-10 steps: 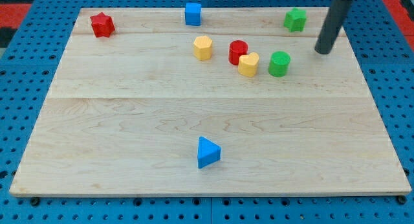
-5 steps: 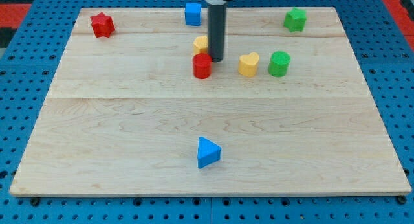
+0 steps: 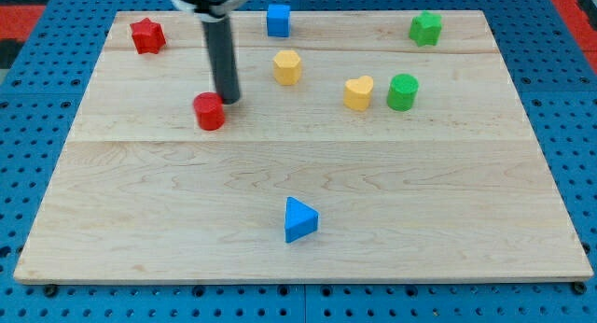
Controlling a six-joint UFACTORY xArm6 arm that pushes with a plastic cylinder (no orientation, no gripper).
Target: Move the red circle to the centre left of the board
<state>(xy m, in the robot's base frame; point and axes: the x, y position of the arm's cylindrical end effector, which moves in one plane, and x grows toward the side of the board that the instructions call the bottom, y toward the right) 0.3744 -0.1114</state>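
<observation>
The red circle is a short red cylinder standing left of the board's middle, a little above half height. My tip is right against its upper right side. The dark rod rises from there toward the view's top.
A red star sits at the top left corner. A blue cube is at the top middle, a yellow hexagon below it. A yellow heart and green cylinder stand right of centre. A green star is top right. A blue triangle is at the bottom middle.
My tip swept from the right side leftward across the board, pushing the red circle left and slightly down. The yellow hexagon shifted slightly. The other blocks stayed put.
</observation>
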